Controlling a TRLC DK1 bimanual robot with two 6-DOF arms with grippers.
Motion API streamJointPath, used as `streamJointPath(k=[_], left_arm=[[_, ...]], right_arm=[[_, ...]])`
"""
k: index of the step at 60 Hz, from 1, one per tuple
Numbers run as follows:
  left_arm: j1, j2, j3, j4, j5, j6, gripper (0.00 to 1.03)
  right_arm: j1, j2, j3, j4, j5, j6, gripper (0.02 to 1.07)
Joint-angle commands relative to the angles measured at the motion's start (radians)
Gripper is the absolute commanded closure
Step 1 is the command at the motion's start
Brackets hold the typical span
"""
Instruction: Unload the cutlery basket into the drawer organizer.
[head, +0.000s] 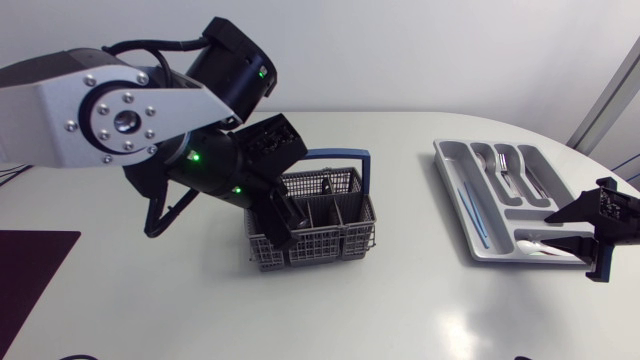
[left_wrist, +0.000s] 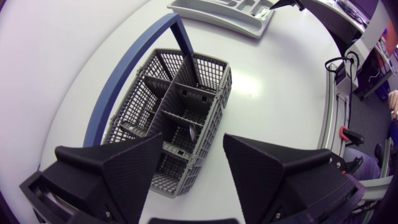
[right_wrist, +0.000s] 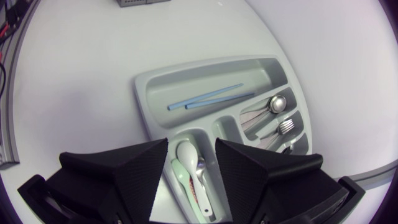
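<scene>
- A grey plastic mesh cutlery basket (head: 312, 228) (left_wrist: 180, 112) with a blue hoop handle is standing upright on the white table (head: 400, 310).
- The matte black left gripper (head: 285, 222) (left_wrist: 193, 155) is hanging over the basket's left end. Its fingers are spread wide and gripping nothing, one above an end compartment and one outside the wall.
- A metal piece (left_wrist: 189, 132) is lying low in a middle compartment of the basket; its kind cannot be told.
- A light grey plastic drawer organizer (head: 452, 160) (right_wrist: 144, 87) is lying well to the right of the basket.
- It is holding two blue sticks (right_wrist: 208, 98), metal spoons (right_wrist: 273, 106), forks (right_wrist: 283, 127) and white spoons (right_wrist: 189, 168).
- The right gripper (head: 578, 240) (right_wrist: 191, 149) is hovering far right of the basket, above the white spoons, parted and empty.
</scene>
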Motion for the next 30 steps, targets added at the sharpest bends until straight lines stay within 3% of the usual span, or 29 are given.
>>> streamJointPath(k=[1, 17, 30], left_arm=[[0.001, 0.027, -0.046, 0.027, -0.001, -0.023, 0.36], [0.032, 0.084, -0.069, 0.102, -0.001, -0.124, 0.47], [0.049, 0.130, -0.060, 0.129, 0.001, -0.157, 0.47]], right_arm=[[0.026, -0.060, -0.052, -0.031, -0.035, 0.089, 0.46], [0.070, -0.237, -0.147, -0.032, -0.136, 0.230, 0.41], [0.116, -0.318, -0.204, -0.031, -0.164, 0.288, 0.41]])
